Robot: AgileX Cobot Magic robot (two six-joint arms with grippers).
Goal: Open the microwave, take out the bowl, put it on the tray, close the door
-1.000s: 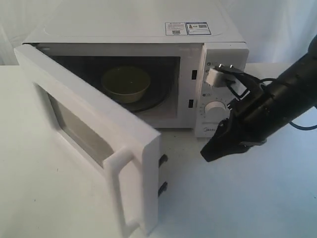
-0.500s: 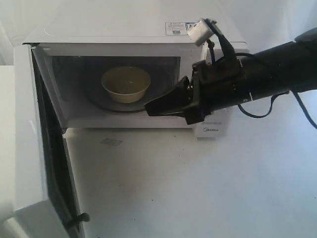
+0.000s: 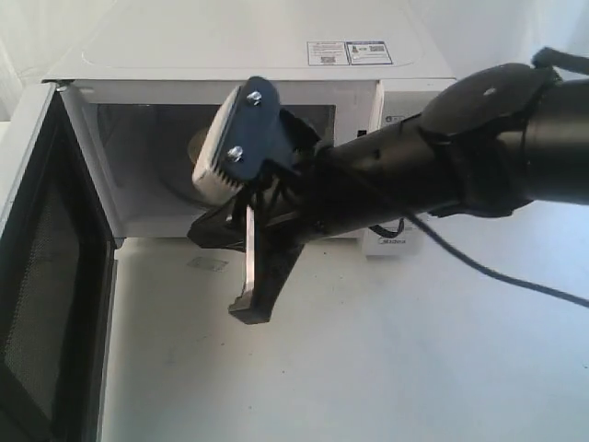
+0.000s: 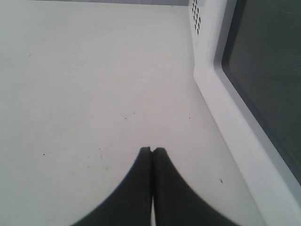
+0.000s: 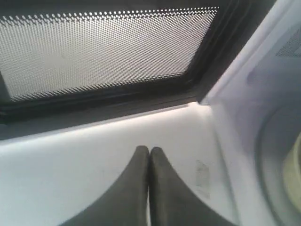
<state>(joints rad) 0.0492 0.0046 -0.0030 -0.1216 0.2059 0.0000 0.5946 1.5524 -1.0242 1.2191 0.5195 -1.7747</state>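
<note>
The white microwave (image 3: 184, 46) stands at the back with its door (image 3: 46, 276) swung wide to the left, its mesh inner window (image 5: 103, 52) facing out. Only a sliver of the cream bowl (image 3: 195, 144) shows in the cavity behind my right arm; its rim (image 5: 297, 176) peeks in at the edge of the right wrist view. My right gripper (image 3: 197, 234) (image 5: 149, 149) is shut and empty, well above the table just in front of the cavity's left part. My left gripper (image 4: 151, 150) is shut and empty over bare table beside the door's outer face (image 4: 263, 70). No tray is in view.
My right arm (image 3: 442, 157) crosses in front of the control panel and hides the knobs. Its white camera mount (image 3: 235, 147) covers a small part of the cavity opening. A faint tape patch (image 3: 207, 264) lies on the white table (image 3: 368, 368) below the cavity.
The door went from half open to fully open at the left. My right arm swept left from the control panel across the cavity front, gripper now higher and further left.
</note>
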